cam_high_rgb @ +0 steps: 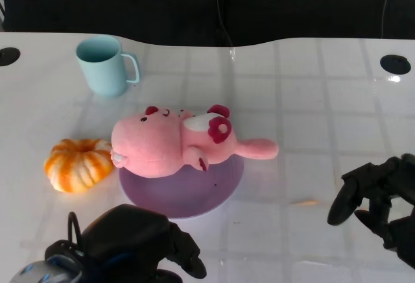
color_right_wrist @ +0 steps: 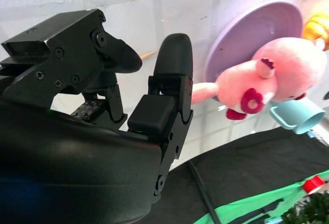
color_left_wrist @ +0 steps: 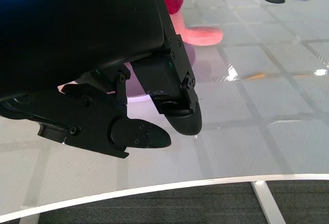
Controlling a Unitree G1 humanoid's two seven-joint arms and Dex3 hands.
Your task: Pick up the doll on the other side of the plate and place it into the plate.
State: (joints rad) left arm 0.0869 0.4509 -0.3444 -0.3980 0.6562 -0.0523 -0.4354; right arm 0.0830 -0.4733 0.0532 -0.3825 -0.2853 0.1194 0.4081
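At the far left of the head view an orange-and-white striped pumpkin toy (cam_high_rgb: 78, 164) sits on the white tabletop (cam_high_rgb: 305, 101), just beside the doll's rounded end. Behind it, well apart, stands a light blue mug (cam_high_rgb: 104, 64) with its handle turned toward the right. The left hand (cam_high_rgb: 146, 237) lies low at the near edge, just in front of the plate's near rim; it holds nothing, and its fingers (color_left_wrist: 180, 100) are apart in the left wrist view, clear of the tabletop.

The pink doll (cam_high_rgb: 162, 143) lies on its side across the far part of the purple plate (cam_high_rgb: 194, 195), its body resting on the plate's far rim and its long tail (cam_high_rgb: 256, 148) reaching out past the right rim over the tabletop. The near half of the plate is bare. The left wrist view shows only the tail and a dark pink piece of the doll; the hand's shell hides the rest.

Right of the plate a wide stretch of tabletop lies open, marked only by a small orange speck (cam_high_rgb: 305, 202). The right hand (cam_high_rgb: 379, 195) hovers at the right edge, partly cut off, holding nothing, its fingers (color_right_wrist: 172, 59) loosely curled but apart. Two dark round holes (cam_high_rgb: 395, 63) sit near the far corners.
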